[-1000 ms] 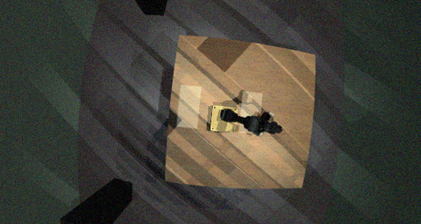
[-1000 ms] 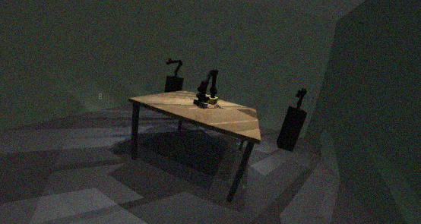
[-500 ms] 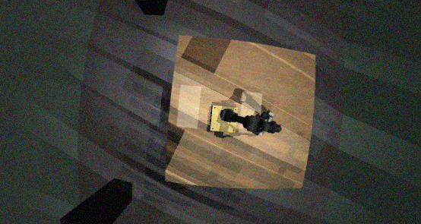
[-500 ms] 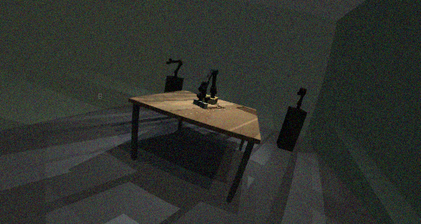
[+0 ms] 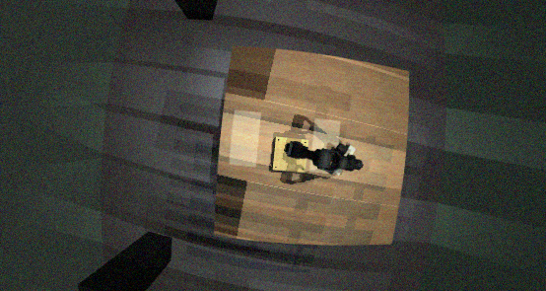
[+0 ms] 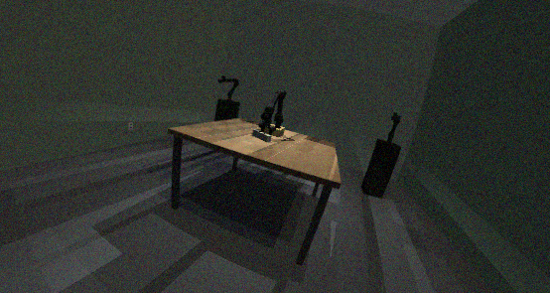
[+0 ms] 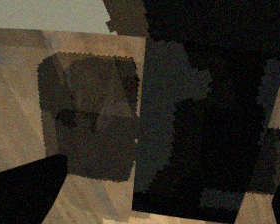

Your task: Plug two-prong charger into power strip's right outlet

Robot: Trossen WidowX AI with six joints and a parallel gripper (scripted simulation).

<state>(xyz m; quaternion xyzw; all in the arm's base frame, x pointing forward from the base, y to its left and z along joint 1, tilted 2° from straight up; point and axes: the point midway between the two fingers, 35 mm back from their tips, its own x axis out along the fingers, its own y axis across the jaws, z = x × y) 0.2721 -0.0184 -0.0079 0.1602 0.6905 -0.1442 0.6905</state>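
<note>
The hand (image 5: 351, 162) (image 6: 265, 127) (image 7: 169, 180) stands wide open with nothing gripped, and the relation that matters is sideways: the dark, boxy block (image 7: 206, 150), most likely the charger, lies in the gap as the wrist view shows it, but closer to the finger at four o'clock than to the one at eight. Its long axis runs roughly from twelve to six, a touch askew, so the fingers face its narrower width; whether it is low between them or still beneath them, I cannot tell. The next move probably calls for a small shift toward three o'clock in that view before closing, or one finger may meet the block first and nudge it crooked. The pale power strip (image 5: 351, 150) (image 6: 262, 136) (image 7: 46, 15) sits toward eleven o'clock in the wrist view, smooth and matt, straight along its lower edge; its outlets cannot be made out, nor can the prongs. Only one arm is by the work, reaching toward three o'clock from its yellow, square-cornered plate (image 5: 279, 153) (image 6: 279, 132) in the top view. The counter (image 5: 370, 102) (image 6: 303, 157) (image 7: 11, 100) is warm, planked wood with streaky grain, crossed by hard-edged patches of light and shade. The block's faces look flat and charcoal to black, which should suit a square grip, though the dimness blurs its outline. Nothing seems plugged in at this point.
</note>
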